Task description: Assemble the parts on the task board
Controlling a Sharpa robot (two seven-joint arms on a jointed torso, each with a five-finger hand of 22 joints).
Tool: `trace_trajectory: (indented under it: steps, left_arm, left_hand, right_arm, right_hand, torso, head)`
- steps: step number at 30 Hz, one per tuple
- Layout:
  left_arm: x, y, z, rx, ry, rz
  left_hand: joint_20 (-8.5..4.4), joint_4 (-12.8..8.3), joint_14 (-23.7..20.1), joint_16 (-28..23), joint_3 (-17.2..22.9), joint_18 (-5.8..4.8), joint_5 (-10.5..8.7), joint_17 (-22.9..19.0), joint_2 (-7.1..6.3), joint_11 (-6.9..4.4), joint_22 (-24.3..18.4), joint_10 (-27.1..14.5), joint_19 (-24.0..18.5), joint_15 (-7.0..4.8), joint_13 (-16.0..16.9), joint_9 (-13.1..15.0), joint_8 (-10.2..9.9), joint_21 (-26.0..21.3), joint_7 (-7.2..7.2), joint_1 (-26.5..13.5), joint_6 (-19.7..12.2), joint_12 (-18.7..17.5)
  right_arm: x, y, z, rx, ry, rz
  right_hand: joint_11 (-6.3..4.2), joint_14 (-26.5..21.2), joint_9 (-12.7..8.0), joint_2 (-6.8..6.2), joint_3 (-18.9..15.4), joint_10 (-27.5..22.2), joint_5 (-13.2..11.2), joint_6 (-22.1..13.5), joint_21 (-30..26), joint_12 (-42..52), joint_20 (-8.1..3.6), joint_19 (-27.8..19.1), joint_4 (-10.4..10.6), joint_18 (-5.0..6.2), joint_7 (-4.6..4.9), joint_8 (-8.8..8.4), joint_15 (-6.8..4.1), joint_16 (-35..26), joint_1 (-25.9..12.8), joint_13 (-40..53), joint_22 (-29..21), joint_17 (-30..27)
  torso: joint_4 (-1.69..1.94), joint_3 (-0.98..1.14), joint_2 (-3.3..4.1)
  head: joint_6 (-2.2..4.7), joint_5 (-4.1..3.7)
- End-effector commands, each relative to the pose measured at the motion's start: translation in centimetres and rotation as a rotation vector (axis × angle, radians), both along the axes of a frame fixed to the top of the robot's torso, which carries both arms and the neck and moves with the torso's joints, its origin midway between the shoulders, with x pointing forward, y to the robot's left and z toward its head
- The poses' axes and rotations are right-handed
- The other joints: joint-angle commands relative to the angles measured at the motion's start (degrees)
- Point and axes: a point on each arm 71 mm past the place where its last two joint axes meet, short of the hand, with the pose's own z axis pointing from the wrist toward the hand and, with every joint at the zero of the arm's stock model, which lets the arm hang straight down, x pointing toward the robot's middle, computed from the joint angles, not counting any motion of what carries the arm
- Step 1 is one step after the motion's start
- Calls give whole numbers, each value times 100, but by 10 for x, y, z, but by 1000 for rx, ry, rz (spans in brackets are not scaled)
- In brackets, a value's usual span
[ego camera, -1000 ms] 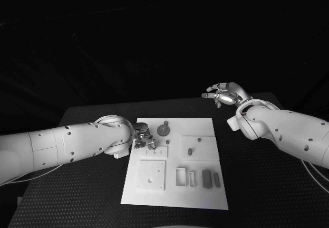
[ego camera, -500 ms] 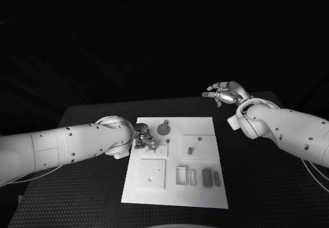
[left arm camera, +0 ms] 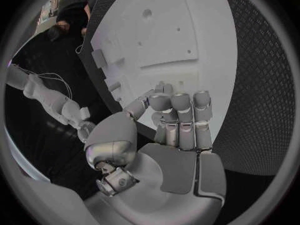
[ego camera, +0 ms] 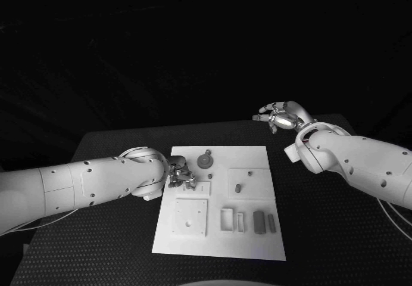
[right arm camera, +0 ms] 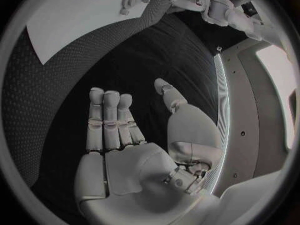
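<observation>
The white task board [ego camera: 249, 156] lies mid-table; it also shows in the left wrist view [left arm camera: 169, 30] and the right wrist view [right arm camera: 69, 20]. On it are a round grey part [ego camera: 204, 161], a small peg [ego camera: 249, 174], a short upright grey part [ego camera: 236, 190] and grey bars [ego camera: 259, 222]. My left hand [ego camera: 178, 174] hovers at the board's left edge over a small raised block [ego camera: 197, 188]. Its fingers [left arm camera: 180, 116] are curled in against the thumb, and what they may pinch is hidden. My right hand [ego camera: 279, 117] hangs raised past the board's far right corner, its fingers [right arm camera: 109, 117] spread and holding nothing.
A square white plate [ego camera: 190, 217] and a rectangular frame [ego camera: 227, 220] sit in the board's near half. Black textured table [ego camera: 334, 238] surrounds the board. My left forearm [ego camera: 86, 185] lies across the table's left side.
My left hand has shifted only very slightly at the board's left edge. The right hand has stayed where it was.
</observation>
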Motion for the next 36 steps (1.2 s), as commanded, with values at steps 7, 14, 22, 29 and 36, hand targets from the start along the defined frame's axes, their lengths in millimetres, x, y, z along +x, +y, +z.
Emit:
trace_trajectory:
  steps: [7,14,22,29,36]
  left_arm:
    - [-1,-3,0,-8,-19,-10]
    - [-1,-4,0,-9,-18,-13]
    - [-1,-6,-1,-2,-18,-26]
    - [-3,-8,-6,-2,-9,-29]
    - [-3,-7,-6,1,-5,-29]
  left_hand:
    - [-757,16,-7,29,25,-31,-10,-9,67,-130,-2,-92,43,-39,-9,-2,-27,-29,-521,17,904,19]
    - [-757,15,-8,30,26,-32,-13,-11,70,-130,-1,-93,43,-38,-12,-1,-29,-30,-521,13,906,21]
    - [-757,11,-8,32,29,-32,-17,-14,67,-131,1,-93,44,-38,-15,1,-31,-32,-522,13,907,23]
    - [-755,15,-12,34,30,-33,-52,-23,74,-128,3,-96,44,-35,-25,4,-39,-37,-520,3,907,25]
    - [-756,11,-13,35,34,-33,-56,-25,73,-128,4,-97,43,-34,-28,6,-42,-38,-520,6,908,26]
  right_arm:
    - [0,2,0,-1,4,16]
    - [0,3,0,-1,4,18]
    - [0,2,0,-1,5,18]
    - [-1,3,0,0,5,20]
    - [-1,3,0,0,5,20]
  right_hand:
    - [84,-34,-8,55,4,-740,24,168,-39,38,11,-17,-22,171,121,28,-2,23,16,-11,8,-12]
    - [84,-36,-11,58,3,-742,24,169,-41,43,14,-17,-19,171,121,29,-1,26,11,-19,10,-16]
    - [85,-38,-13,60,2,-743,24,169,-43,47,15,-17,-17,171,122,30,-1,30,7,-26,12,-19]
    - [85,-39,-14,62,2,-744,25,169,-43,50,16,-17,-17,171,122,30,-1,32,6,-31,13,-21]
    - [85,-39,-15,63,2,-744,25,169,-44,53,17,-17,-16,171,122,30,0,34,5,-34,14,-22]
  torso:
    - [-1,4,0]
    - [-1,4,-1]
    - [-1,0,-3]
    - [-4,-2,2]
    - [0,2,-2]
  head:
    - [-4,-1]
    - [-7,-5]
    - [-14,-5]
    - [7,-15]
    - [-2,-50]
